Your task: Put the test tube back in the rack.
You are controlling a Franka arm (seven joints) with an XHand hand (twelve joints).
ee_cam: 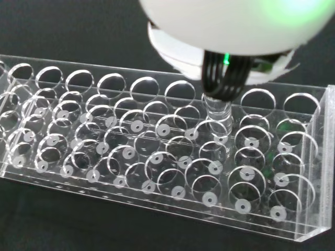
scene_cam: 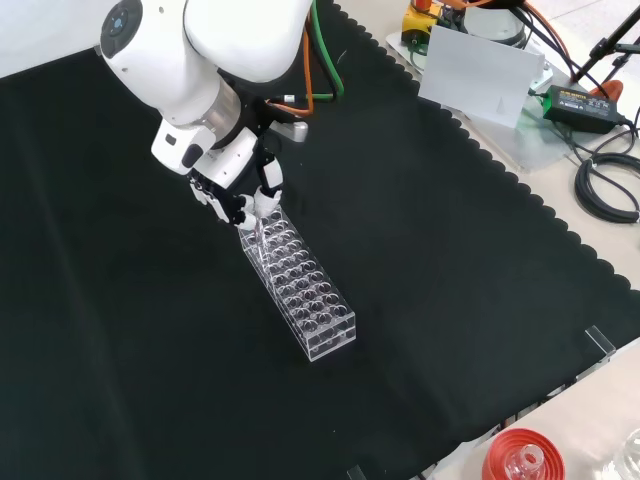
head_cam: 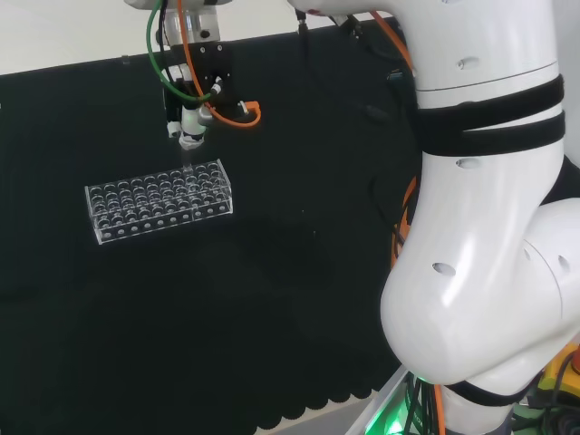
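A clear plastic rack lies on the black cloth, its top plate pierced by rows of round holes, with a second tier of smaller rings visible beneath. A clear test tube stands upright in one hole of the row nearest the hand. Black fingers close around the tube's upper end, beneath a blurred white part of the hand.

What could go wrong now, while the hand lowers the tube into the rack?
1. The test tube stands in a hole in the outer row of the rack; if it is tilted, it may jam against the hole's rim.
2. The rack is light, clear plastic and lies loose on the cloth, so a sideways push from the hand might shift it.
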